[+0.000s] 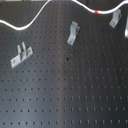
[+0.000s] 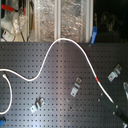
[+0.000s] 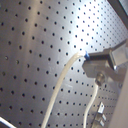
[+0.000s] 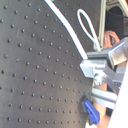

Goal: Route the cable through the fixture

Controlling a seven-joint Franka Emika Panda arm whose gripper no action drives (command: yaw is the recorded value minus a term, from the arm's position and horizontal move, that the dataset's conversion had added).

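The cable (image 2: pixel 60 42) is seen as a long white cord that lies in loose curves on the black perforated board (image 2: pixel 55 95). In the second exterior view it rises in a high arch near the middle of the board and then runs down toward the second exterior view's right, where the short red band (image 2: pixel 96 79) is found on it. In the first exterior view the cable runs along the far edge of the board, and the red band (image 1: pixel 95 10) lies between two of the three metal fixtures – the middle fixture (image 1: pixel 73 33) and the far fixture (image 1: pixel 116 19). The third fixture (image 1: pixel 20 54) stands well apart from the cable.

In both wrist views the gripper (image 3: pixel 95 64) is closed on the cable partway along its length, and the cord is seen to leave the fingers (image 4: pixel 97 65) and to hang away in a soft bend.

The cable is judged to be light and very flexible – it will not keep a shape by itself, and it will probably sag or swing behind the held point. It is also smooth, so some slipping in the jaws is possible. The hold is not near an end, and a long stretch of cord runs on from each side of the fingers.
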